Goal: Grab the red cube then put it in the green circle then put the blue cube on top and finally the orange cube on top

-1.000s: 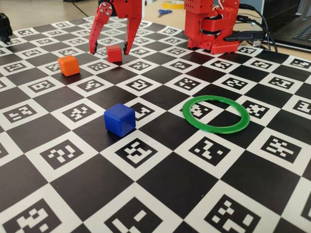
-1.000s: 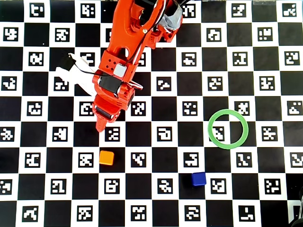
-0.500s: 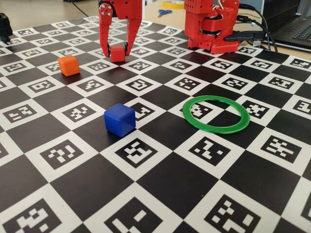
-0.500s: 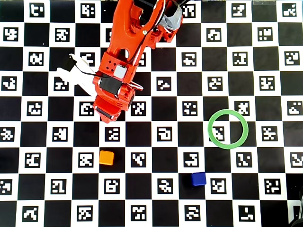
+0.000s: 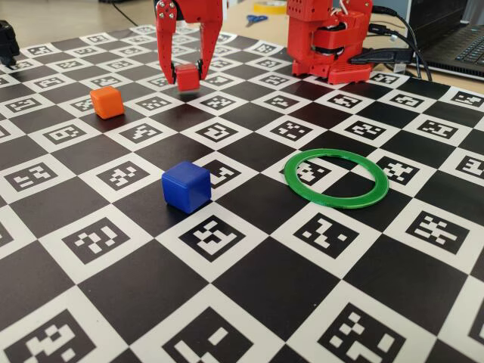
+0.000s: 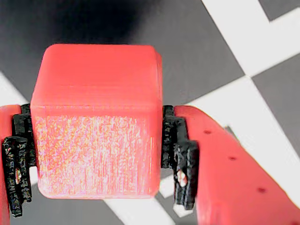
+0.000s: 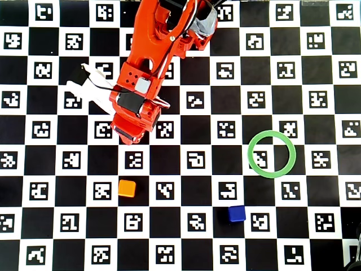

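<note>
Red cube sitting clamped between both fingers of gripper, hanging clear above checkered mat; in wrist view cube filling gap, black pads pressing its sides. Orange cube lying near, left of claw in fixed view. Blue cube resting nearer camera. Green circle lying well apart to right, open mat stretching between.

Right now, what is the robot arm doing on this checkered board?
The gripper is shut on the red cube and holds it just above the board at the far side in the fixed view. The green circle lies empty. The blue cube and the orange cube sit untouched on the board, apart from each other.
</note>
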### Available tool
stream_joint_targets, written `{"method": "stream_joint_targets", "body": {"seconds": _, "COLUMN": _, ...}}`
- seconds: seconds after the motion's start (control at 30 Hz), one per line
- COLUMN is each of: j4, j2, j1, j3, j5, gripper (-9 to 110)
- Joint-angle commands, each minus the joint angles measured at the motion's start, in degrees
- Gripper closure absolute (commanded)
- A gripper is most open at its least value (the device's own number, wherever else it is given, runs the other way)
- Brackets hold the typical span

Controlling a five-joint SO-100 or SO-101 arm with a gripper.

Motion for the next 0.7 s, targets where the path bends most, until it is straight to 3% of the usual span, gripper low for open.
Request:
{"method": "stream_joint_targets", "body": {"seconds": 0.0, "j4": 7.2, "j2": 6.9, "j1": -0.6, "j3": -10.5, "j5": -0.7, "gripper": 90}}
{"method": "stream_joint_targets", "body": {"seconds": 0.3, "j4": 23.4, "j2": 9.9, "j1": -9.4, "j3": -27.2, "j5": -1.3, "gripper": 90}}
{"method": "stream_joint_targets", "body": {"seconds": 0.67, "j4": 34.2, "j2": 8.3, "j1": -32.3, "j3": -44.3, "j5": -3.3, "gripper": 90}}
